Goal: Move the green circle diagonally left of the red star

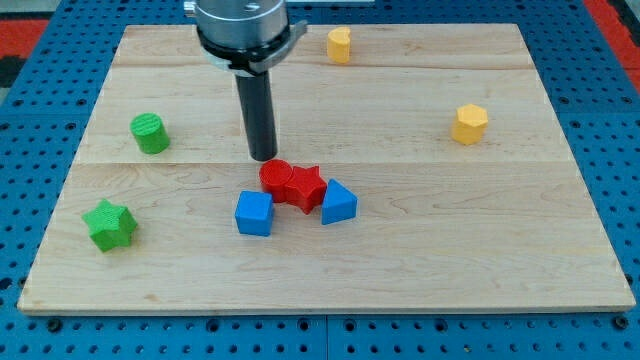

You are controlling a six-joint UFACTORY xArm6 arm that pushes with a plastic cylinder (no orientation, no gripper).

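The green circle (150, 133) stands on the wooden board at the view's left. The red star (306, 186) lies near the board's middle, touching a red circle (276, 178) on its left. My tip (263, 157) is just above the red circle in the view, close to its top-left edge, and well to the right of the green circle. No block is held.
A blue cube (254, 213) and a blue block (339, 203) sit below the red pair. A green star (110, 224) is at lower left. Yellow blocks sit at the top (340, 45) and at the right (469, 123). The board's edge (320, 305) runs along the bottom.
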